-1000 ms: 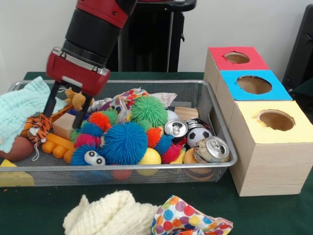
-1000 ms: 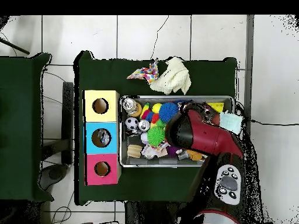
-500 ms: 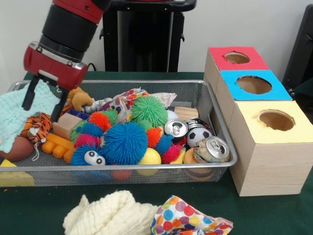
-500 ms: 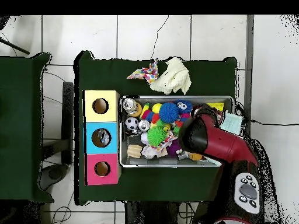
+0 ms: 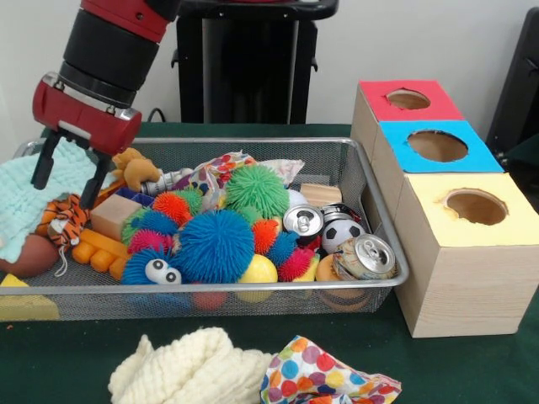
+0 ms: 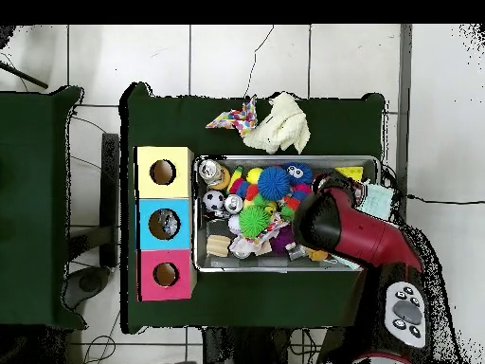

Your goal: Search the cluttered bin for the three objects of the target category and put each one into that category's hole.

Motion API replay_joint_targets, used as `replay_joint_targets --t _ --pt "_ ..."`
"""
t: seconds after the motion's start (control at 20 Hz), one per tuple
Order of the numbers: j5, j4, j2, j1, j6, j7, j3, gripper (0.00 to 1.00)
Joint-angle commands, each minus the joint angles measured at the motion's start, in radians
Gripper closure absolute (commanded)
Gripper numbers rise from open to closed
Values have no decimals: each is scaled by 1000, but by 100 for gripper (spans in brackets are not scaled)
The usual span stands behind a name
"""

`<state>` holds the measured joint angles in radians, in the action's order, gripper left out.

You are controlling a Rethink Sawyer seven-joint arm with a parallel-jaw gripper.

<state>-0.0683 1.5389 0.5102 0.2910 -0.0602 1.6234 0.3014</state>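
A: What is the biggest thing you see, and where does it sit?

B: You see the wire mesh bin (image 5: 370, 220) on the green table (image 5: 472, 362); take it as your landmark. Just beside its right side stand three wooden boxes, each with a round hole on top: the yellow box (image 5: 472, 252) nearest the camera, the blue box (image 5: 434, 147) behind it, the red box (image 5: 404, 101) farthest.

A: And the arm?

B: You find the gripper (image 5: 66, 178) above the bin's left end. Its two black fingers (image 5: 40, 168) hang apart, well open, and grip nothing. Below them lie a pale teal cloth (image 5: 34, 194) draped over the bin's left rim and a tiger toy (image 5: 66, 217).

A: Where are the task's things?

B: Which category is meant you cannot tell. Inside the bin you see a big blue spiky ball (image 5: 215, 244) near the front, a green spiky ball (image 5: 257, 189) behind it, a crushed can (image 5: 366, 257) in the front right corner, a second can (image 5: 303, 220) and a small soccer ball (image 5: 341, 231) beside it.

A: Anything outside the bin?

B: In front of it lie a cream knitted cloth (image 5: 189, 366) and a dotted cloth (image 5: 324, 379).
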Motion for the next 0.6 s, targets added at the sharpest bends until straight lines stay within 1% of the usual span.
replay_joint_targets --t 0.05,0.25,0.4,0.5,0.6 --pt "-23 113 -42 44 24 165 -117 0" --pt "-60 97 -73 90 56 130 -168 0" --pt "-71 87 -103 140 97 133 -219 0" --pt "-71 68 -124 156 98 125 -230 0" --pt "-92 44 -149 197 97 97 -278 0"
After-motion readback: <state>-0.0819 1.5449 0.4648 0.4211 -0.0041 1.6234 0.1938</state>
